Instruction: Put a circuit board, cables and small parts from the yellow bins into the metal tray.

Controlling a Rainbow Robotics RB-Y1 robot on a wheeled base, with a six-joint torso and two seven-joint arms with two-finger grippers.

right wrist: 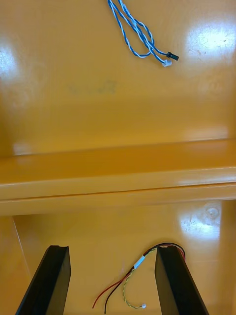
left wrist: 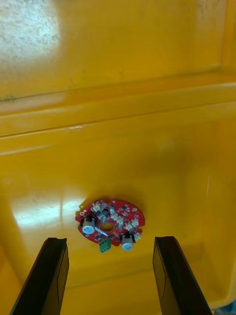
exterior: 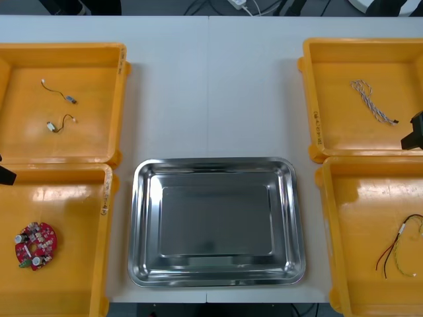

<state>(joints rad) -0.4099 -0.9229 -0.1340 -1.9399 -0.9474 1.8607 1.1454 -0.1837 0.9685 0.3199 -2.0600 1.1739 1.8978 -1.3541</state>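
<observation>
A round red circuit board [exterior: 36, 246] lies in the near left yellow bin [exterior: 73, 198]. In the left wrist view the circuit board [left wrist: 110, 224] sits just beyond my open left gripper [left wrist: 110, 283], whose fingers hang above the bin floor. At the table's left edge the left gripper [exterior: 5, 174] is a dark tip. My right gripper [right wrist: 112, 285] is open over the edge between the two right bins, with the red and yellow cable [right wrist: 130, 283] in the near one. A twisted blue and white cable [right wrist: 140, 32] lies in the far right bin. The metal tray [exterior: 142, 224] is bare.
The far left bin [exterior: 99, 66] holds two small metal parts [exterior: 59, 123] with short dark wires. The red and yellow cable [exterior: 400, 244] and the blue and white cable [exterior: 373, 101] lie loose. The right gripper [exterior: 413, 132] shows at the right edge.
</observation>
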